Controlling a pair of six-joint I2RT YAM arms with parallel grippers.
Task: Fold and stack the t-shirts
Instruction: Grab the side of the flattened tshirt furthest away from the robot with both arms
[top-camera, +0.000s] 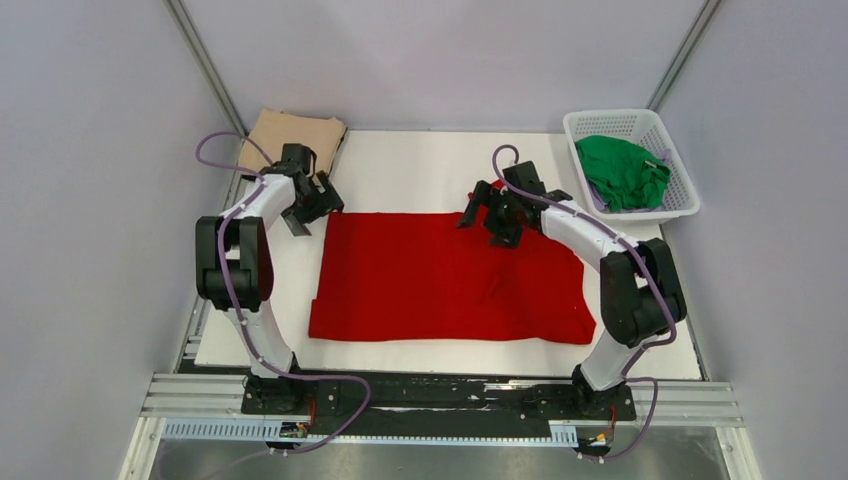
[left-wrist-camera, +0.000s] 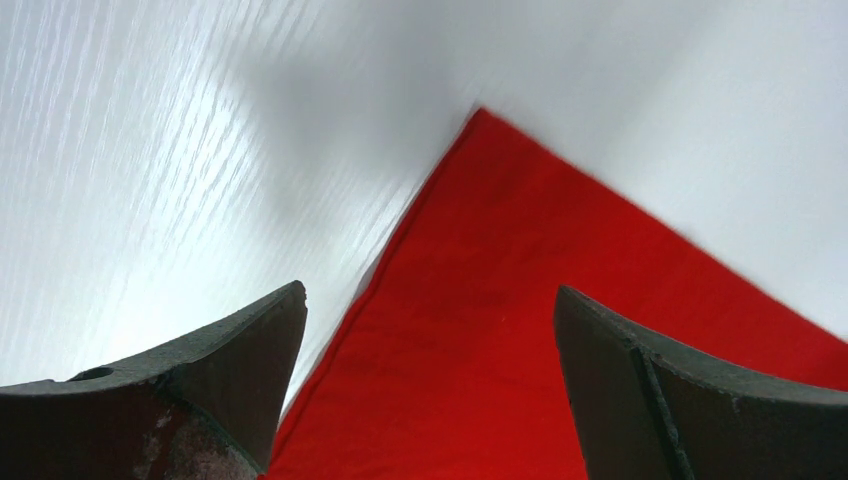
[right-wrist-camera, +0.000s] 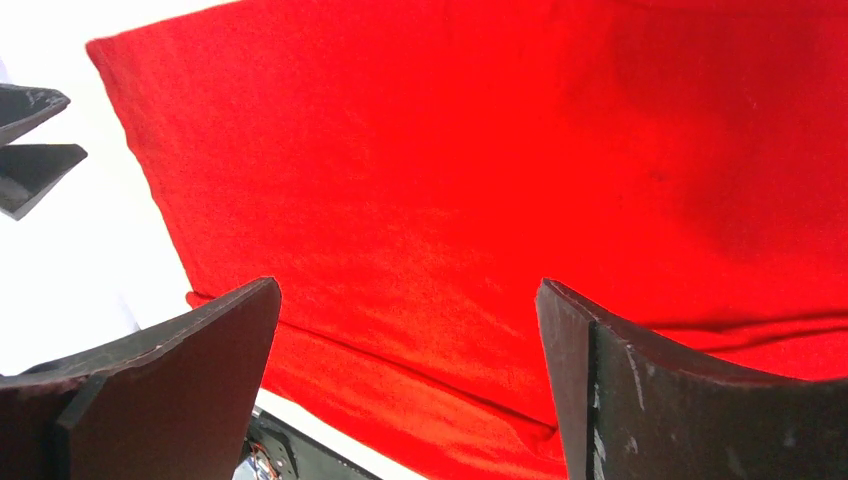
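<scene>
The red t-shirt (top-camera: 440, 280) lies spread flat as a wide rectangle on the white table top (top-camera: 420, 170). My left gripper (top-camera: 305, 215) is open and empty just above the shirt's far left corner, which shows in the left wrist view (left-wrist-camera: 520, 300). My right gripper (top-camera: 490, 215) is open and empty above the shirt's far edge, right of the middle; the right wrist view shows the red cloth (right-wrist-camera: 480, 170) below it. The tan shirt (top-camera: 290, 135) lies folded at the far left. The green shirt (top-camera: 622, 172) lies crumpled in the white basket (top-camera: 590, 124).
The white lattice basket stands at the far right corner of the table. The tan shirt sits on the table's far left corner behind my left arm. Grey walls close in both sides and the back.
</scene>
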